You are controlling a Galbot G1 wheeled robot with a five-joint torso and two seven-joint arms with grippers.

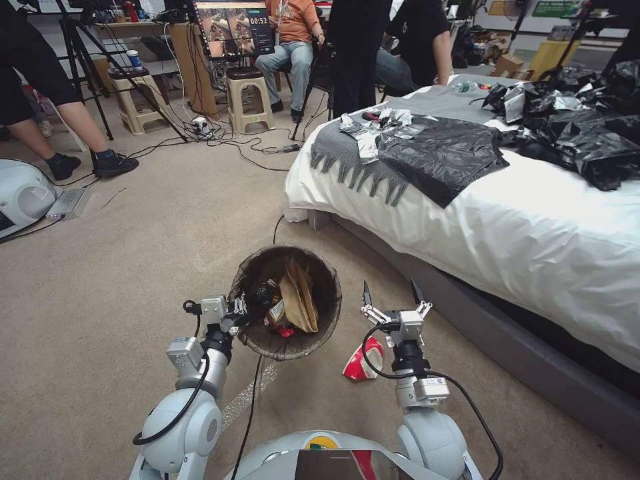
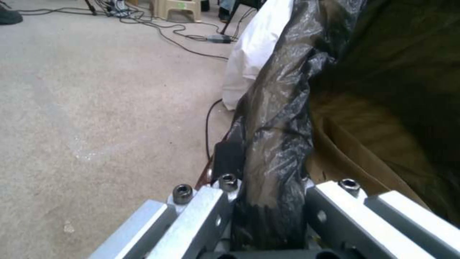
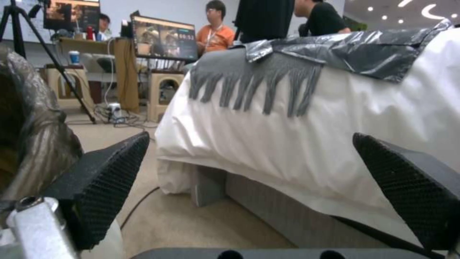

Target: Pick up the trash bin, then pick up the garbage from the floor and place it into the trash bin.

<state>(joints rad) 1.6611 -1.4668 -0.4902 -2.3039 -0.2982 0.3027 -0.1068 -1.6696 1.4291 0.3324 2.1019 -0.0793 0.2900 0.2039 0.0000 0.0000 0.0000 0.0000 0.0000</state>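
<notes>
Dark plastic liner is pinched in our left claw (image 1: 235, 315), whose fingers are clamped on the near-left rim of the trash bin (image 1: 320, 333), holding it over the beige carpet (image 1: 120, 267). Inside the bin we see brown paper (image 1: 298, 297) and wrappers. Our right claw (image 1: 393, 300) hangs just right of the bin, fingers spread apart and empty. A red paper cup (image 1: 363, 362) lies on the carpet just behind and below that claw, near the bin. The white bed (image 1: 533, 233) stands to our right.
</notes>
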